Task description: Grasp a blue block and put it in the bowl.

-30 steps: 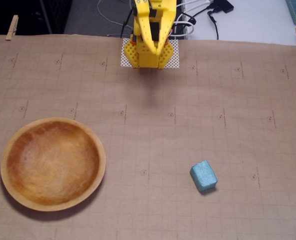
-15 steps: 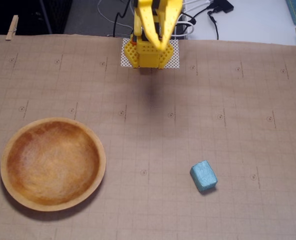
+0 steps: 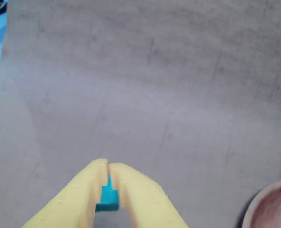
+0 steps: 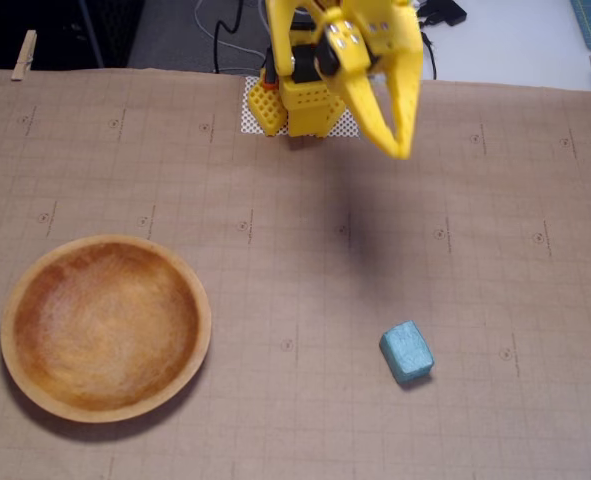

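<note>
Matt paper, wood and plastic surfaces seen from above.
The table (image 4: 475, 260) is covered in matt brown gridded paper. The bowl (image 4: 105, 328) is smooth wood, orange-brown inside with a paler rim. The blue block (image 4: 406, 352) looks matt and faintly mottled. The tool (image 4: 403, 150) is smooth yellow plastic.

Fixed view: even, soft light, sharp; faint arm shadow on paper (image 4: 355, 245). Wrist view: blurred, washed-out, cold bluish cast.

Fingers (image 4: 403, 150) apparently closed, pointing mostly sideways above mat.
</note>
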Tool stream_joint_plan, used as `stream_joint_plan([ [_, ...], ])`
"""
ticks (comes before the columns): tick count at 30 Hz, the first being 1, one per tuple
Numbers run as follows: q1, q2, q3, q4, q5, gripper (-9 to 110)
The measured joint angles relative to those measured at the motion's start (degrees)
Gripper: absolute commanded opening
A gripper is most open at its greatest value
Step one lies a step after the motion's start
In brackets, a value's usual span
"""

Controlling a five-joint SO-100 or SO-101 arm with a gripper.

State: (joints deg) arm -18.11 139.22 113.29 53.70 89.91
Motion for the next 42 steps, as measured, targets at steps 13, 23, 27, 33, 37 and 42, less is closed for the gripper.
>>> stream_joint_plan([
  [13, -0.53, -8.79, 0.0, -0.35, 0.0, 39],
  [23, -0.53, -16.79, 0.0, -8.26, 0.0, 42],
  [27, -0.53, -19.42, 0.0, -10.99, 0.0, 42],
  [33, -2.81, -20.48, 4.83, -17.67, 0.0, 42],
  [37, -3.78, -19.95, 10.72, -22.85, 0.0, 42],
  [42, -7.03, -17.84, 18.02, -27.42, 2.29, 42],
])
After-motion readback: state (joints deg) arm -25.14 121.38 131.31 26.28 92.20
